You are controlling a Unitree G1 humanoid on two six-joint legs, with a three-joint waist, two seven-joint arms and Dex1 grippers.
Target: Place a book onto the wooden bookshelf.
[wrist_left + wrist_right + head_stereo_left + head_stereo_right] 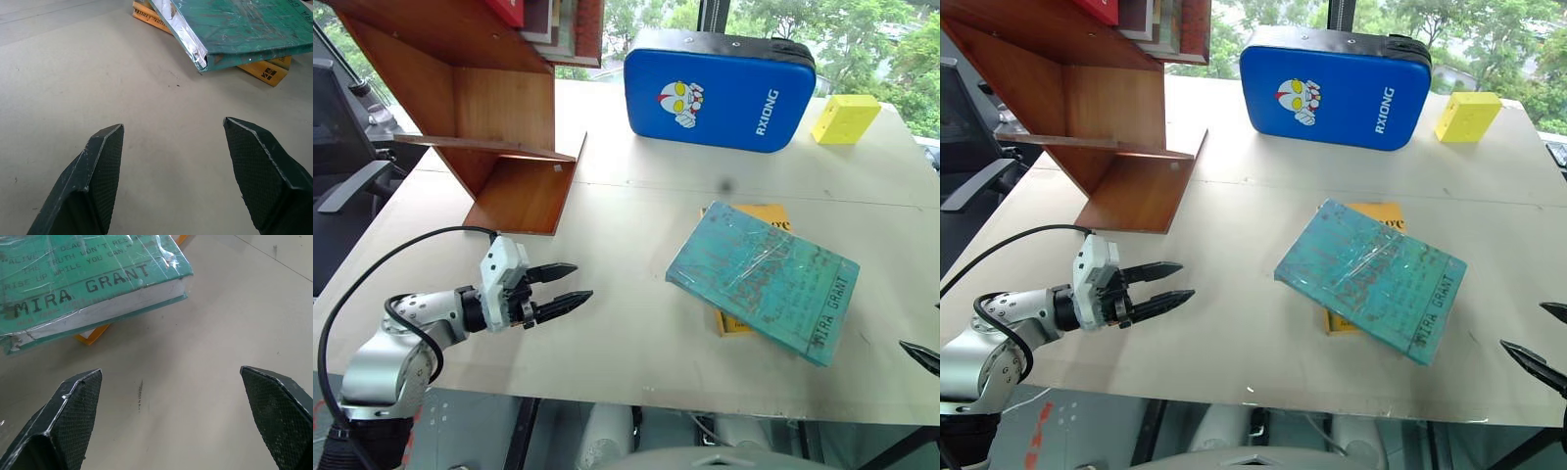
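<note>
So far nothing of the job looks done: the book (pixel 764 279), a thick teal one in shiny wrap, lies flat on the table (pixel 636 352), resting partly on top of a yellow book (pixel 759 217) and tilted a little by it, well apart from the wooden bookshelf (pixel 499 137) that stands at the far left corner of the table. The left gripper (pixel 570 286) hovers over the table near the front edge, between the shelf and the book, its two fingers spread with nothing between them, pointing toward the book. The right gripper (pixel 1545 343) sits at the right edge beside the book's near corner, fingers wide apart and empty too; its wrist view looks straight at the book's page edge. A blue case (pixel 720 88) and a small yellow block (pixel 845 118) stand at the back. By my reading, everything is left: closing in on the book, gripping it, lifting it off the yellow one, carrying it across and setting it on a shelf board
</note>
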